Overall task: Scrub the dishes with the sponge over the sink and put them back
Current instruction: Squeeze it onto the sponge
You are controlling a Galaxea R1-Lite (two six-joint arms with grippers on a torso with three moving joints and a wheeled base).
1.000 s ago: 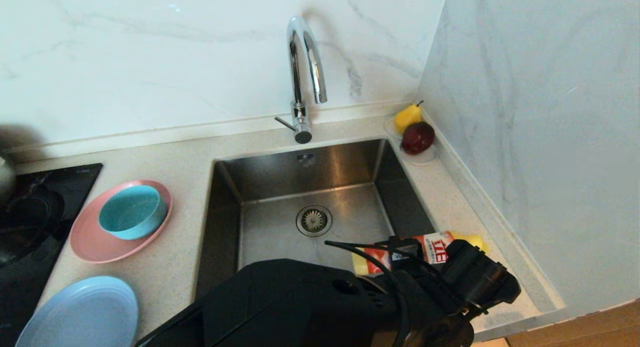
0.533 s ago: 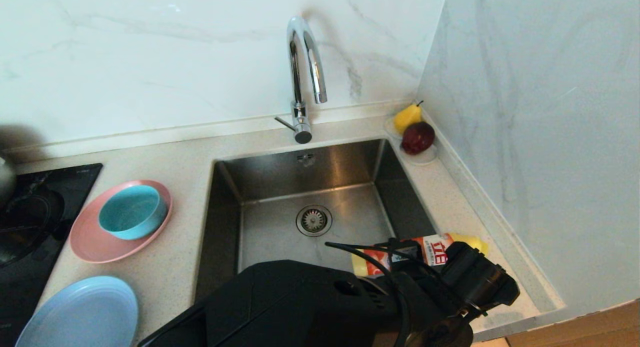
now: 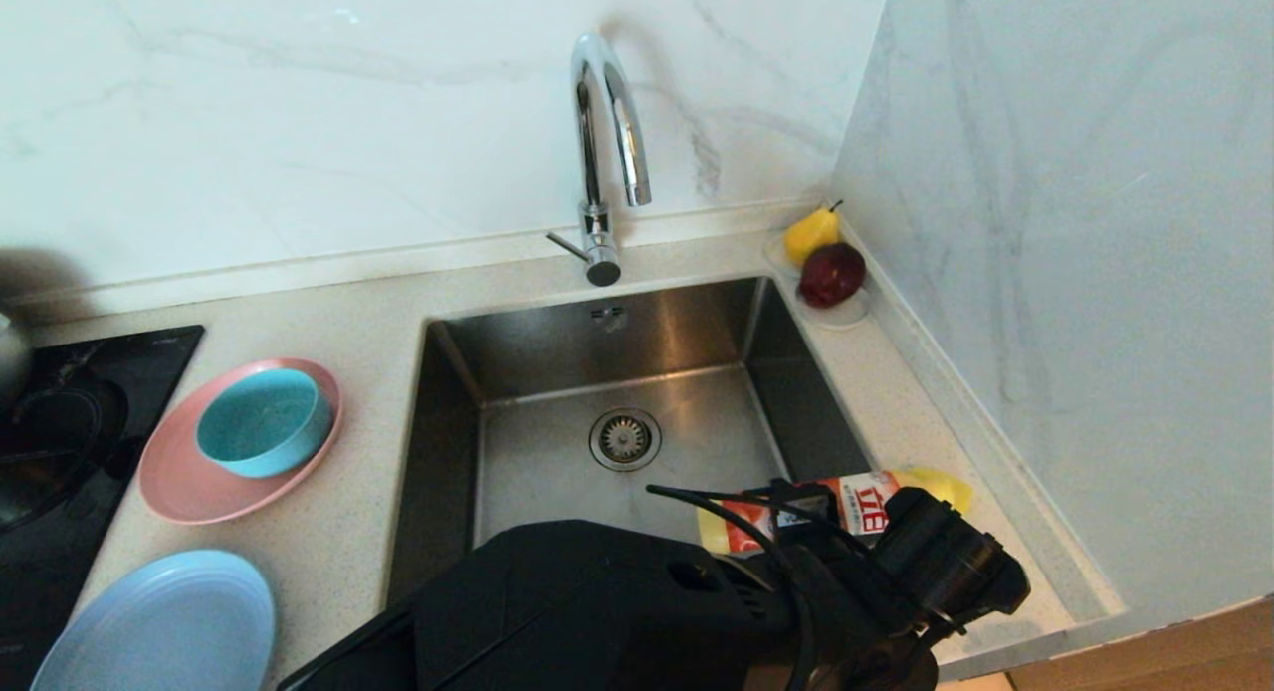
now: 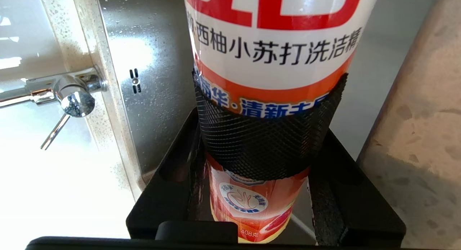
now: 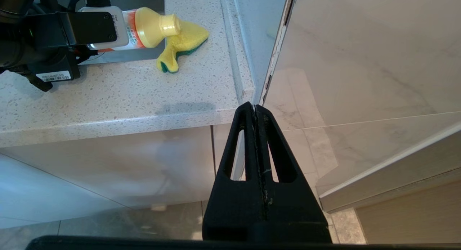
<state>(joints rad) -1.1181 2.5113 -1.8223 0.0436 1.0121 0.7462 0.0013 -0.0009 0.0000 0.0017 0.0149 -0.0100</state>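
Left tool point(image 4: 268, 142) is clamped around a detergent bottle point(image 4: 273, 59), which it holds on its side at the sink's right front corner; the textured fingers point(image 4: 259, 142) wrap the bottle's label. The bottle's yellow cap points toward the right wall, over the table point(image 3: 348, 532). Sponge point(image 5: 182, 44) lies on the table just beside the cap; whether the two touch cannot be told from the right wrist view. Right tool point(image 5: 256, 109) hangs off the table's front edge, above table level, jaws pressed fully together on nothing.

Blue plate point(image 3: 159, 621) sits at the near left of the table. Beyond it, the pink plate point(image 3: 199, 487) carries the teal bowl point(image 3: 264, 422), upright. A black hob point(image 3: 60, 442) lies left of these.

Sink point(image 3: 528, 462) is bare of dishes, drain point(image 3: 625, 439) at its middle. Tap point(image 3: 602, 153) stands behind it. At the far right corner, a pear point(image 3: 811, 233) and a dark red fruit point(image 3: 831, 273) rest on a saucer point(image 3: 846, 318).
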